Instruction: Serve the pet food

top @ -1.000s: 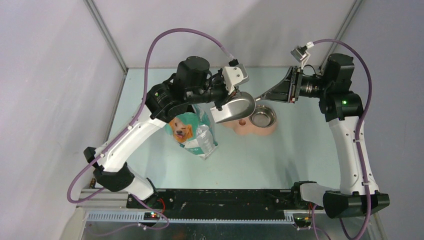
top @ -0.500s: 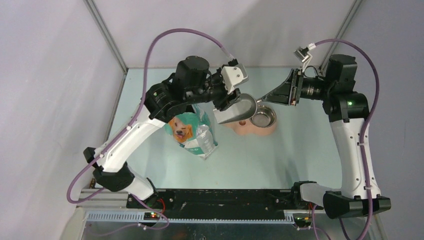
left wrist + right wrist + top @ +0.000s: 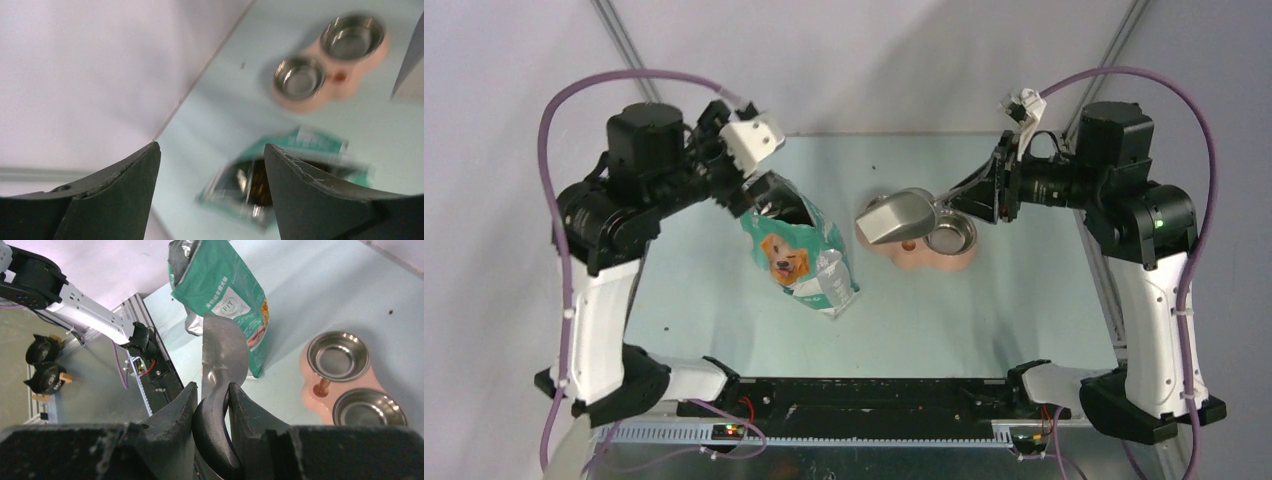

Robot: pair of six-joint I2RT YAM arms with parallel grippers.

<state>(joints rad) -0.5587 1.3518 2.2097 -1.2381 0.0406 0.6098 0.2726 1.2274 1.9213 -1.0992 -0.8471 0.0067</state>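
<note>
My right gripper (image 3: 969, 192) (image 3: 212, 386) is shut on the grey metal handle of the scoop (image 3: 894, 218) (image 3: 223, 352), holding it over the left half of the pink double bowl (image 3: 919, 258) (image 3: 315, 390). No kibble shows in the scoop. Both steel bowls (image 3: 338, 356) look empty. My left gripper (image 3: 762, 195) (image 3: 211, 146) is open and holds nothing, hanging just above the open mouth of the teal dog-print bag (image 3: 799, 255) (image 3: 300, 142). The pet food (image 3: 257, 181) shows only as a blurred golden-brown patch inside that mouth.
The bag stands left of the double bowl (image 3: 345, 82) on the pale green table (image 3: 984, 310). White walls close the table at the back and left. The black rail with the arm bases (image 3: 874, 400) runs along the near edge.
My left gripper opened, let go of the scoop and swung left to the bag's top. My right gripper closed on the scoop's handle and now holds the scoop alone.
</note>
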